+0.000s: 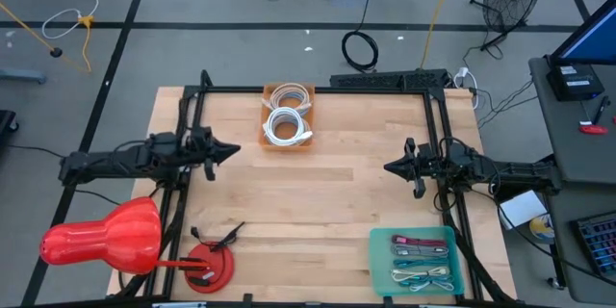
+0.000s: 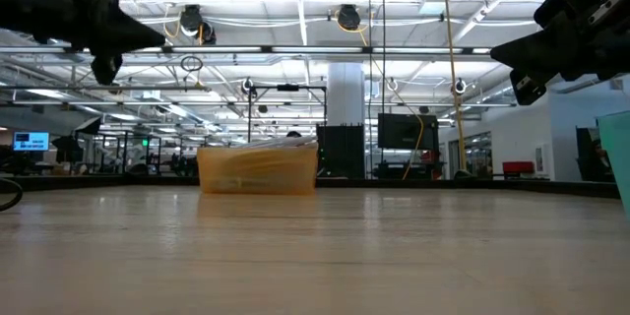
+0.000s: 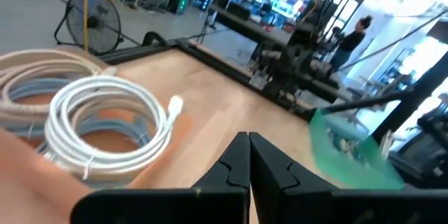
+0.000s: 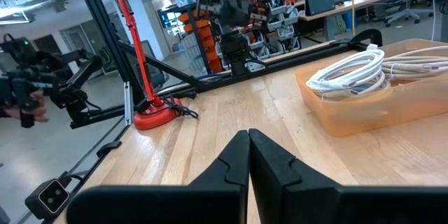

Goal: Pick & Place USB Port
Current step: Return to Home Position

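While left pincer (image 1: 235,151), right pincer (image 1: 389,166) hang closed, orange bin (image 1: 288,145) apart, seemingly between.

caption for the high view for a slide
Left gripper and right gripper shut over table; orange bin top middle, teal bin lower right.

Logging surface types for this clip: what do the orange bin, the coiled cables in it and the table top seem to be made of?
Orange bin: likely plastic, with semi-translucent walls and a soft sheen. White cables: a smooth plastic or rubbery jacket, holding neat coils. Table top: wood, in pale joined planks with visible grain and a matte finish.
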